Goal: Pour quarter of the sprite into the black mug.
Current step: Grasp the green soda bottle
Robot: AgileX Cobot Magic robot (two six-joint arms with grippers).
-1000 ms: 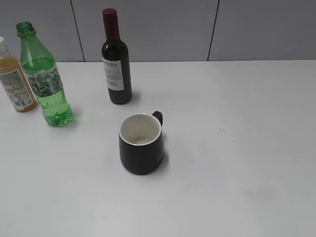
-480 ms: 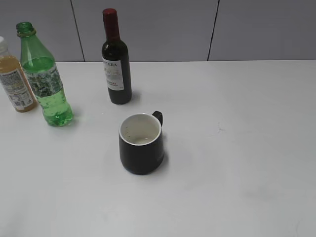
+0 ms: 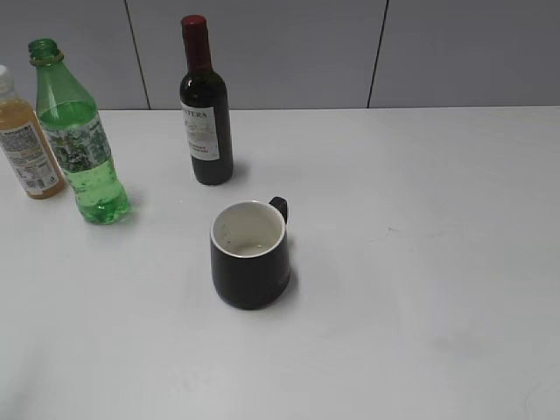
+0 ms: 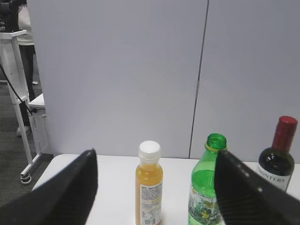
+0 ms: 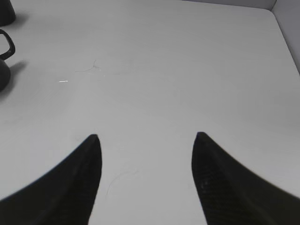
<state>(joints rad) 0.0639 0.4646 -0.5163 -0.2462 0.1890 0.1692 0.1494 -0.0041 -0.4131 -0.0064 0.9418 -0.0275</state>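
Note:
The sprite [image 3: 77, 140], a tall green uncapped bottle with a patterned label, stands upright at the back left of the white table; it also shows in the left wrist view [image 4: 206, 187]. The black mug [image 3: 250, 254], white inside, stands near the table's middle with its handle at the far right; its handle edge shows in the right wrist view [image 5: 4, 51]. My left gripper [image 4: 154, 157] is open and empty, well short of the bottles. My right gripper [image 5: 146, 136] is open and empty above bare table, right of the mug. Neither gripper shows in the exterior view.
A dark wine bottle with a red top [image 3: 205, 109] stands behind the mug, also in the left wrist view [image 4: 277, 159]. An orange-drink bottle with a white cap [image 3: 24, 144] stands left of the sprite, also in the left wrist view [image 4: 149, 185]. A grey partition wall [image 3: 350, 52] backs the table.

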